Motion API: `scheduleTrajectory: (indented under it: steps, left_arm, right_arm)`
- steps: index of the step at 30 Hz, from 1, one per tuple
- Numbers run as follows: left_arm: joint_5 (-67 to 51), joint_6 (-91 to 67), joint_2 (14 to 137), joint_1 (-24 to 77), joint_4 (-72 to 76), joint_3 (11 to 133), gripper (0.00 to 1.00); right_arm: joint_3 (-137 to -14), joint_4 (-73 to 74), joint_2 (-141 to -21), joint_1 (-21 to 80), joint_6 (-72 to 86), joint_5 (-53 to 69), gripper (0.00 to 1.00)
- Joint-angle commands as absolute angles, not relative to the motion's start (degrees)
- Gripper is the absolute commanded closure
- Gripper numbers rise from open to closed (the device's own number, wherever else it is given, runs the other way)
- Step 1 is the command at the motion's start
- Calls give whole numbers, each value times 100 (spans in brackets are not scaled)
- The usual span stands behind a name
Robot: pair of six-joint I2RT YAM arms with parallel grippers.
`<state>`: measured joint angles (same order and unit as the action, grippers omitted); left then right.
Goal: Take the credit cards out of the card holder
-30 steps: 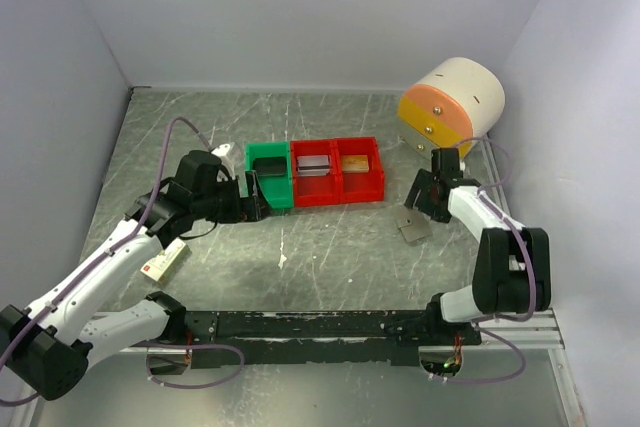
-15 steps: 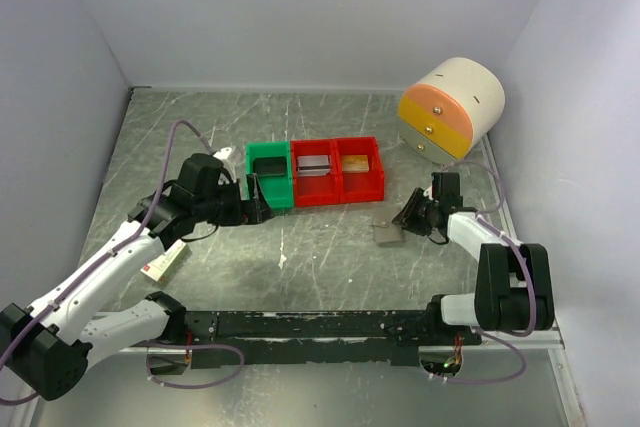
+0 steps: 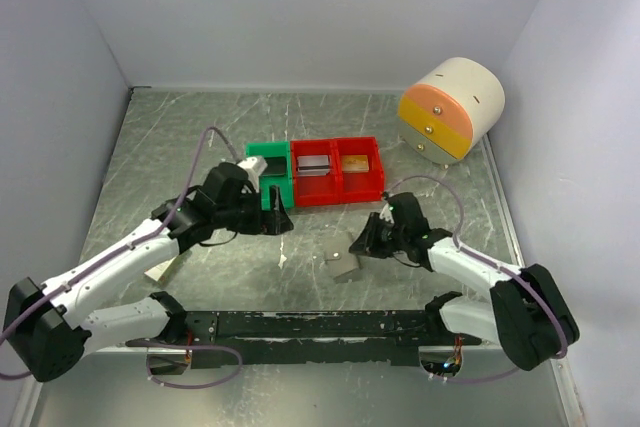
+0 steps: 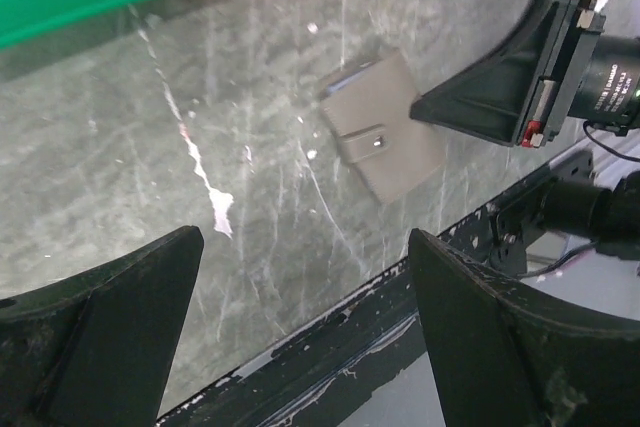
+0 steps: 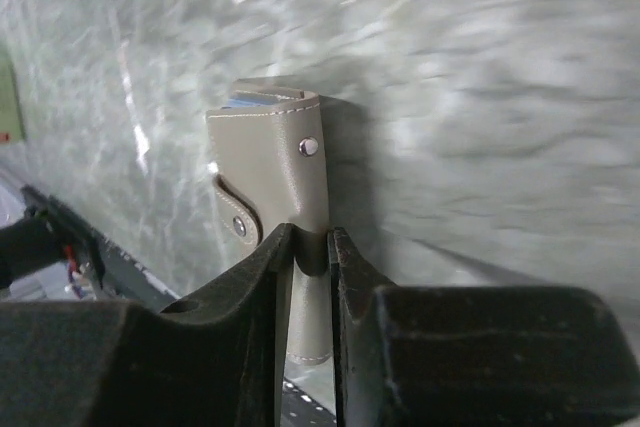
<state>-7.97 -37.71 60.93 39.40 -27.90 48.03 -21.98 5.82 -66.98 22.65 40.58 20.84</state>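
The card holder (image 3: 345, 264) is a grey folded case, closed by a strap with a snap, near the table's front middle. My right gripper (image 3: 366, 243) is shut on one edge of it; in the right wrist view the fingers (image 5: 312, 242) pinch the case (image 5: 268, 177), held on edge with a blue sliver at its top. My left gripper (image 3: 274, 221) hovers open just left of it, in front of the green bin. The left wrist view shows the holder (image 4: 385, 137) ahead of my open left gripper (image 4: 305, 239). The credit cards are partly in view.
A green bin (image 3: 267, 187) and two joined red bins (image 3: 338, 190) stand mid-table; the right one holds something orange-tan. A cream-and-orange drawer unit (image 3: 452, 107) sits at the back right. A small white-and-red box (image 3: 160, 269) lies by the left arm. A black rail (image 3: 300, 327) lines the front.
My right gripper has closed on the card holder and carried it left from the right side toward the front middle. The left arm has swung right, toward the holder.
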Motion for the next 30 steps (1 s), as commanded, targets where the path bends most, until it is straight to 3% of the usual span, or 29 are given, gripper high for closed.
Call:
scheduleTrajectory:
  steps: [1,6,9,17,24,30]
  left_arm:
    - [-251,-4020,6283,4635,-2386,4643,4]
    - [335,-4075,6598,5501,-2162,4522,3]
    - [399,-3977,6826,5807,-2012,4501,14]
    - [256,-3697,7328,6166,-1657,4350,33]
    - [448,-2900,7925,6179,-1886,4545,34]
    - [572,-2375,8563,6179,-2111,4928,41]
  right_arm:
    - [-2077,-316,-6625,3291,5070,1896,86]
    - [-2475,-723,-7362,4109,5174,1688,84]
    - [-2726,-818,-7774,4353,5154,1621,83]
    - [-2794,-1075,-7988,4368,5200,1801,75]
    - [-2733,-848,-7889,4369,5087,1775,68]
    - [-2629,-760,-7806,4362,5127,1654,65]
